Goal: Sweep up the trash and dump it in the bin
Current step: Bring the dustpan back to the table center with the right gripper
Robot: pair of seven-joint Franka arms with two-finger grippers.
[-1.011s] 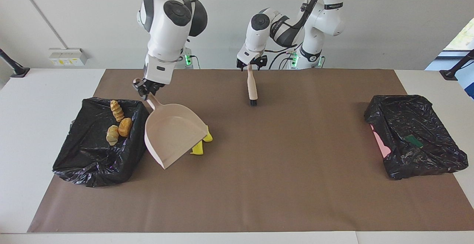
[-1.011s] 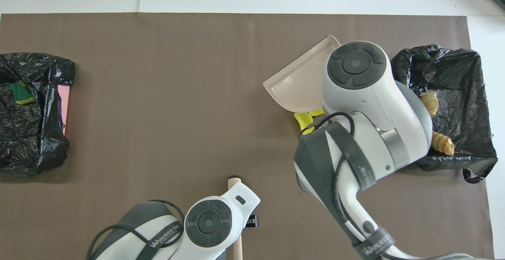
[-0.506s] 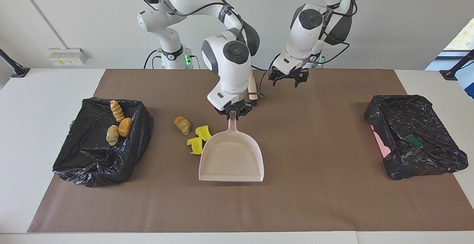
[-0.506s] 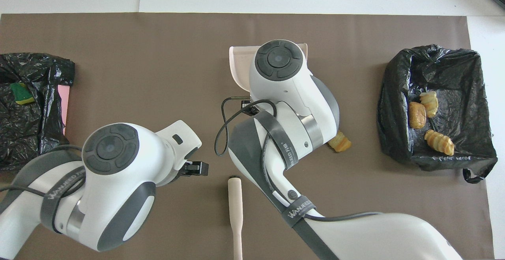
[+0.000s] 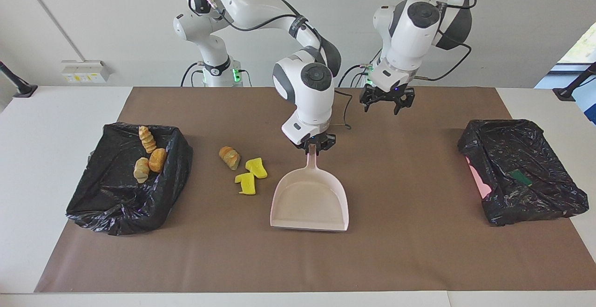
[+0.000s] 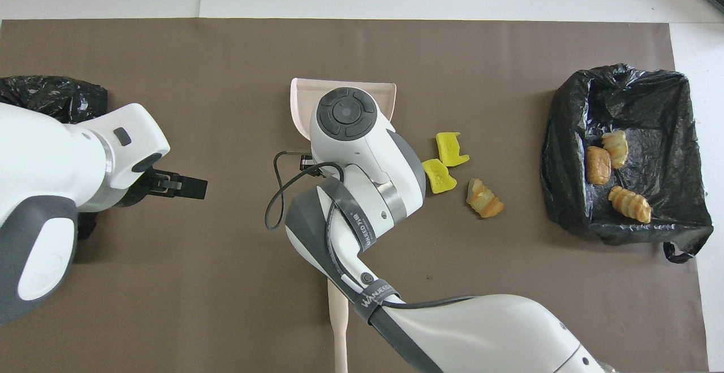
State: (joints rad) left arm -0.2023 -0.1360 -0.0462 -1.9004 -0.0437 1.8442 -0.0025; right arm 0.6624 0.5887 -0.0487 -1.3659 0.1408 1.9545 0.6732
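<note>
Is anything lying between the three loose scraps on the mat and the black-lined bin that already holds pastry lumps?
Nothing visible. The golden-brown ridged pastry lump and two yellow spongy chunks lie on bare brown mat, with open mat up to the black-bag-lined bin.

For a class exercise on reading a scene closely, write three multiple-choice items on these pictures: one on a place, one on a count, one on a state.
1. Where does the dustpan lie?
A. In a bin
B. On the brown mat between the two bins
C. On the white table off the mat

2. How many pastry-like lumps lie in the bin toward the right arm's end?
A. One
B. Three
C. Five

3. What is the right gripper doing?
A. Shut on the dustpan's handle
B. Open over the yellow chunks
C. Holding the brush

Answers: 1 B, the pan rests flat on the mat mid-table. 2 B, three golden lumps show against the black liner. 3 A, its fingertips pinch the handle's top; the left gripper hangs open and empty.
</note>
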